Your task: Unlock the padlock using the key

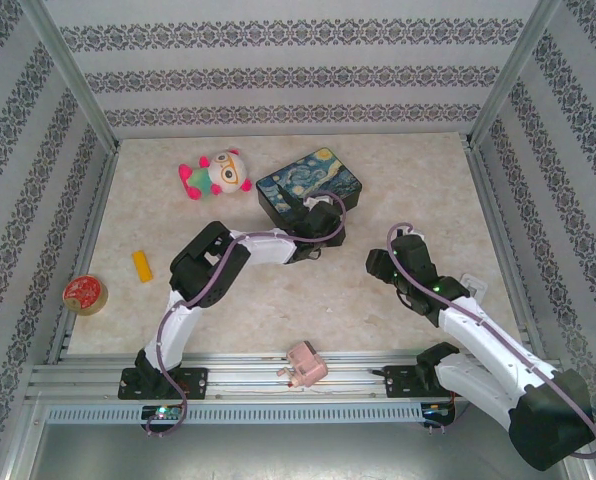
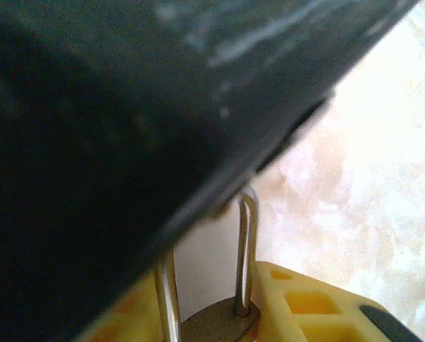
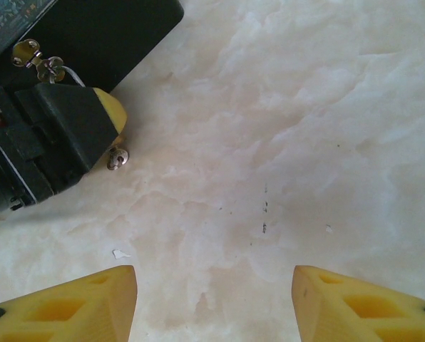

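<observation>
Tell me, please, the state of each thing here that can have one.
padlock, shackle seated, looks locked
left end effector, closed on the padlock
right end effector, open, empty
tin box, lid shut

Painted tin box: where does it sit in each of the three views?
Top external: tin box at centre, just beyond the left gripper.
Left wrist: the box is the dark blurred mass, upper left.
Right wrist: top-left corner, black side wall.
Shared landmark: that gripper's yellow fingers beside the box.
</observation>
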